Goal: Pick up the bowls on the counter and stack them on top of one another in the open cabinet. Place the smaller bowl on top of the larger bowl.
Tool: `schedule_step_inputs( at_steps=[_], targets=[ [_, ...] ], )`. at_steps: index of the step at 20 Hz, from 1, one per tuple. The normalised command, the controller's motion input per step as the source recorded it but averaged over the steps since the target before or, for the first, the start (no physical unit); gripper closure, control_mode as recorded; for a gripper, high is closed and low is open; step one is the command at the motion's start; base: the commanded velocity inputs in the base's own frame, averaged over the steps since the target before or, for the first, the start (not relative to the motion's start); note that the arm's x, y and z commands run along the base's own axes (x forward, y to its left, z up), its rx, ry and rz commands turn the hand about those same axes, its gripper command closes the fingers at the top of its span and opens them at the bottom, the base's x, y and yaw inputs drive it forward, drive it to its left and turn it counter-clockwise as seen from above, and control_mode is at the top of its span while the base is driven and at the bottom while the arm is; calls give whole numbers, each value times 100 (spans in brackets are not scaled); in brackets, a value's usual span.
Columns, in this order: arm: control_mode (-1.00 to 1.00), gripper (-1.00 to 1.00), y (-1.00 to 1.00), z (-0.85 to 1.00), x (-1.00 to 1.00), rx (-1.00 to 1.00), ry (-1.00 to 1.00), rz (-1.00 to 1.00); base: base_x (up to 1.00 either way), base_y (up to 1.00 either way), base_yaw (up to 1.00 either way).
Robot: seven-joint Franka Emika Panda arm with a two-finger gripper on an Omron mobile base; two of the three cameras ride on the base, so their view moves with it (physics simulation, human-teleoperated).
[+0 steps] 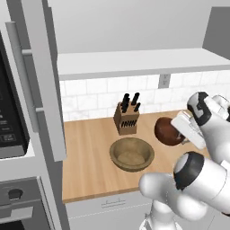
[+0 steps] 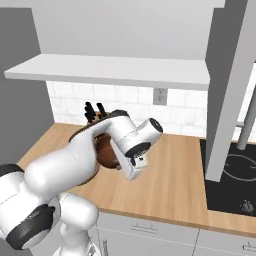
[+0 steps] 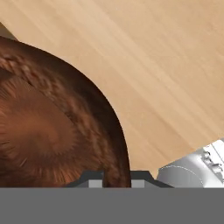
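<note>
My gripper (image 3: 117, 176) is shut on the rim of the smaller bowl (image 3: 48, 127), a dark reddish-brown bowl with a glossy inside. In the left base view this bowl (image 1: 167, 131) hangs tilted at the right of the counter (image 1: 90, 166), with the gripper (image 1: 180, 131) on its right edge. The arm hides most of the same bowl (image 2: 105, 153) in the right base view. The larger bowl (image 1: 131, 153), wide and tan, sits upright on the counter to the left of the held bowl. Above is the open cabinet's white shelf (image 1: 143, 63).
A knife block (image 1: 126, 117) stands at the backsplash just behind the tan bowl. The cabinet's long grey door (image 1: 45, 85) hangs open at the left beside a dark microwave (image 1: 10, 117). A black cooktop (image 2: 231, 186) lies at the right end of the counter.
</note>
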Motion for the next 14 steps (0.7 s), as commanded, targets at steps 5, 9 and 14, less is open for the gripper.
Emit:
schedule_step_inputs(
  at_steps=[5,9,14],
  targets=[
    [-100,100,100,8,1,-3,10,4,0,0,0],
    [-100,100,96,0,0,-3,7,2,0,0,0],
    [-100,100,99,-1,16,-6,10,0,0,0,0]
  ],
)
